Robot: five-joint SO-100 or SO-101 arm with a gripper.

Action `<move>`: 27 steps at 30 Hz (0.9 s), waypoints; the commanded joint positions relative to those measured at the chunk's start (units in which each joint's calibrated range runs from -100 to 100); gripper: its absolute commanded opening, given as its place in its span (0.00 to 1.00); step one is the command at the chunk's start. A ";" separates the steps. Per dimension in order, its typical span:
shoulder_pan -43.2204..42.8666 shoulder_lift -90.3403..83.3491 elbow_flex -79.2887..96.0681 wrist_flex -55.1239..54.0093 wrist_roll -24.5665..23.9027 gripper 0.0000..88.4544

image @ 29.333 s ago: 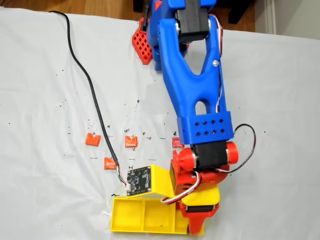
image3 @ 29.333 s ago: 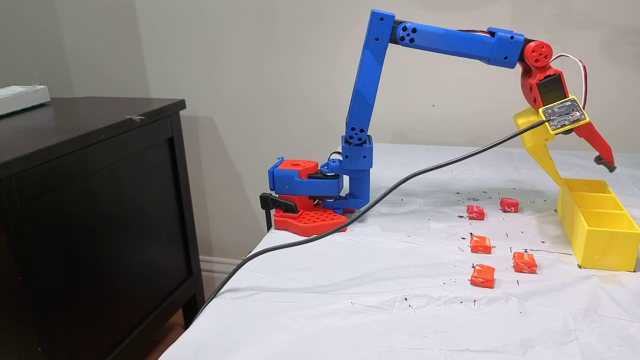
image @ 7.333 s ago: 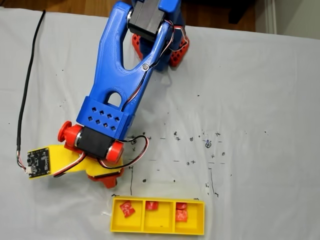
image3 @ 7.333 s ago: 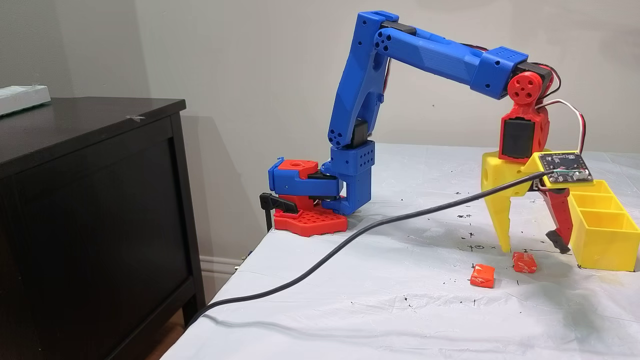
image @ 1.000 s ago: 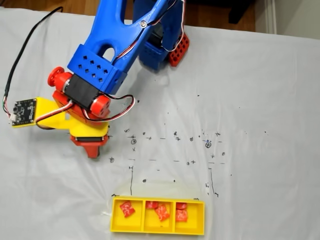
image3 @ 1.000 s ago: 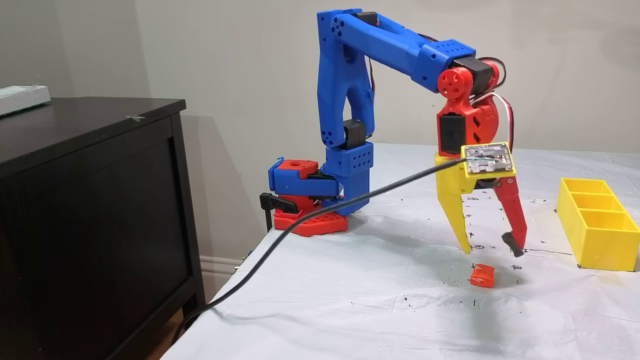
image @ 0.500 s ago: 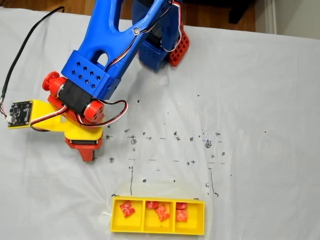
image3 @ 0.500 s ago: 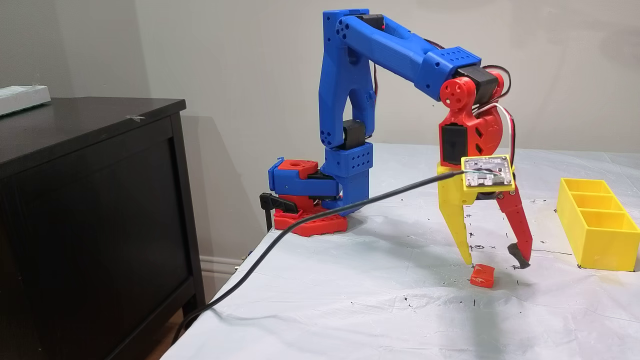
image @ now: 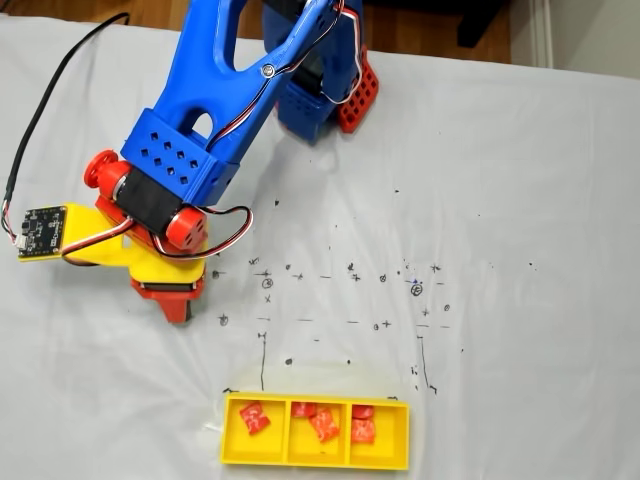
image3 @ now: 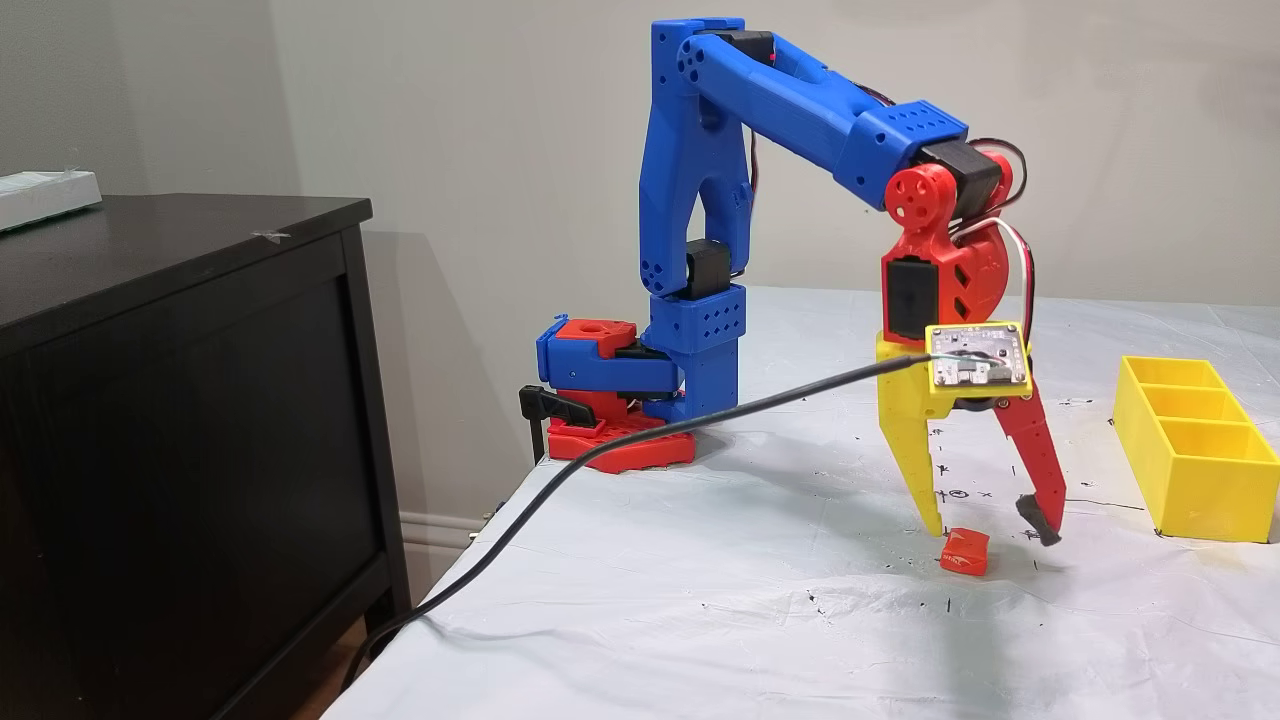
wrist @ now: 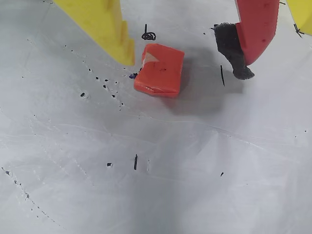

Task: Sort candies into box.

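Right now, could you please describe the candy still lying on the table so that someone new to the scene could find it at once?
Start at the blue arm and follow it down to the open gripper over the white sheet. Between its yellow and red fingers lies one small orange candy, beside the yellow fingertip. It is loose on the sheet, while the others sit in the yellow box.

so one candy (wrist: 159, 69) sits on the table (wrist: 146, 185) between the gripper (wrist: 187, 61) tips; the box (image3: 1195, 480) is off at its 3 o'clock in a fixed view
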 commanded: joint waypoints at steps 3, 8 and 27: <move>-1.19 0.17 -2.35 -1.84 -0.49 0.28; -2.73 1.19 0.47 -5.69 -1.12 0.26; -2.82 6.45 -2.07 -5.94 -1.22 0.02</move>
